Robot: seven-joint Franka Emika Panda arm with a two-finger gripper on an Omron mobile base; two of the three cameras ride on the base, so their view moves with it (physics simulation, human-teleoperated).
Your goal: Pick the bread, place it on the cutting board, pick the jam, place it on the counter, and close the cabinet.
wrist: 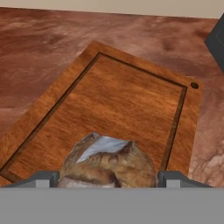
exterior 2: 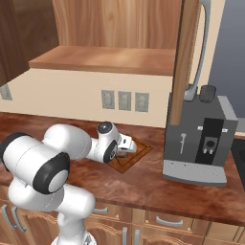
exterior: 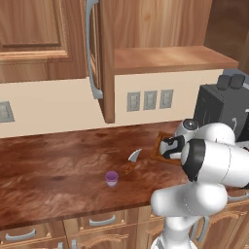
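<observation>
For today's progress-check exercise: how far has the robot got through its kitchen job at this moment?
Done: the tiny purple-topped jam jar already stands on the dark reddish-brown counter. In hand: the gripper holds the brown-grey lump of bread over the brown wooden cutting board. Left: releasing the bread and closing the open wooden cabinet door.

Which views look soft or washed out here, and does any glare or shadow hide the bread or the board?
Hand view: evenly lit, no glare; the bread between the fingertips looks slightly soft over the cutting board. Left base view: the jam casts only a faint shadow on the counter. Right base view: flat light, the arm covers much of the board.
</observation>
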